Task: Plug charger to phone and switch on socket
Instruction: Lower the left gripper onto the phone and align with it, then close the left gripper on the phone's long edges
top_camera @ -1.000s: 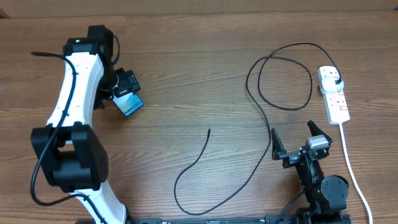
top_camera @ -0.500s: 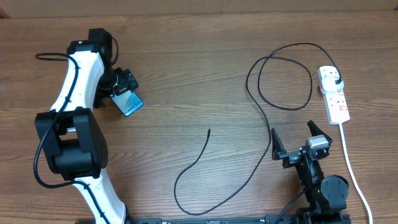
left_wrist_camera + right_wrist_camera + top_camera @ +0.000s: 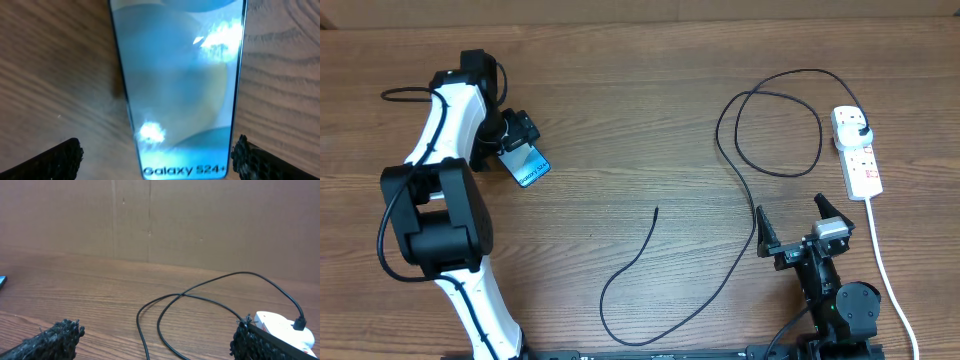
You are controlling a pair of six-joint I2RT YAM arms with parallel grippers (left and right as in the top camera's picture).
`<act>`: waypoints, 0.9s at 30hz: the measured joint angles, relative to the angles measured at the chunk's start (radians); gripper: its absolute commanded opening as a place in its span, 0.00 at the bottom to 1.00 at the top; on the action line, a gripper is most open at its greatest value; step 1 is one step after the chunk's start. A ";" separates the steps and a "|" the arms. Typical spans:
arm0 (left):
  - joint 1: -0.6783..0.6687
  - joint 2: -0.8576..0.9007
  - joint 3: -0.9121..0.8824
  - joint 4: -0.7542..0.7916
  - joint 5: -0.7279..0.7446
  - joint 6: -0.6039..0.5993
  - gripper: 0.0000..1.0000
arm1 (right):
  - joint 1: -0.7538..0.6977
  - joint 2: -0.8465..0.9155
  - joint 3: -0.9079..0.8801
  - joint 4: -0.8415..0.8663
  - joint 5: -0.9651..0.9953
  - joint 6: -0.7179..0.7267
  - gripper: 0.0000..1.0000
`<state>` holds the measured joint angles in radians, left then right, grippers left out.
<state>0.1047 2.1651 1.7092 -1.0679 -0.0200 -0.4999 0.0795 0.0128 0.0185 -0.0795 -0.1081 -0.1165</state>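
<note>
The phone (image 3: 528, 167) lies flat on the wooden table at the upper left, its cyan screen up. In the left wrist view the phone (image 3: 180, 85) fills the middle, with "Galaxy S24+" at its near end. My left gripper (image 3: 517, 150) (image 3: 155, 162) is open and straddles that near end; the right finger is close to the phone's edge and the left finger stands apart. The charger cable (image 3: 740, 160) runs from its black plug (image 3: 860, 128) in the white socket strip (image 3: 860, 160), through loops, to its free tip (image 3: 656, 210). My right gripper (image 3: 794, 224) (image 3: 155, 342) is open and empty.
The strip's white cord (image 3: 887, 265) runs down the right edge. In the right wrist view the cable (image 3: 165, 310) crosses the table ahead and the strip (image 3: 282, 326) sits beside the right finger. A cardboard wall (image 3: 150, 220) stands at the back.
The left arm has moved down and its gripper is now lower over the phone. The phone, the cable and the right arm have not moved.
</note>
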 measured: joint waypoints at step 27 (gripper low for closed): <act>0.000 0.018 0.000 0.062 0.012 -0.102 1.00 | 0.000 0.000 0.000 0.000 0.000 0.000 1.00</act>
<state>0.1047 2.1830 1.7092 -1.0061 -0.0078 -0.6018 0.0792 0.0128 0.0185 -0.0792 -0.1081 -0.1165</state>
